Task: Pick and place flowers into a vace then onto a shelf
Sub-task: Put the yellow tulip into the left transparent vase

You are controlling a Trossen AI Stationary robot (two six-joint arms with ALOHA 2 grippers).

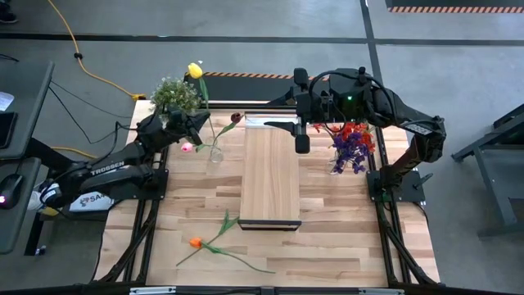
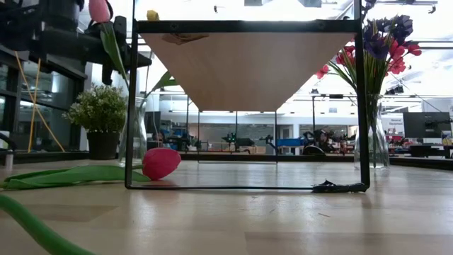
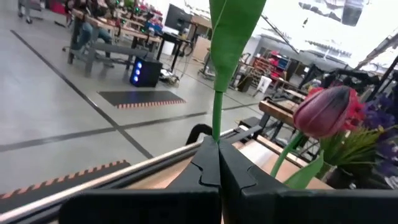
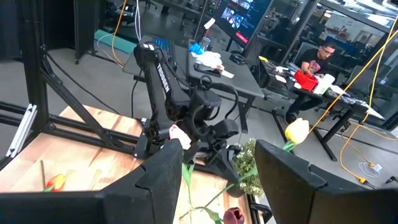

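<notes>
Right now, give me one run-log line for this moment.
left hand: shut on yellow flower stem, by glass vase | right hand: open, above shelf far end | orange flower: on table

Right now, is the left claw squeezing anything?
Yes. The left gripper is shut on a green flower stem, which rises between its closed fingers.

Plank table (image 1: 344, 238) carries the shelf (image 1: 269, 172), two vases, a potted plant (image 1: 173, 95) — and loose flowers (image 1: 214, 238).
</notes>
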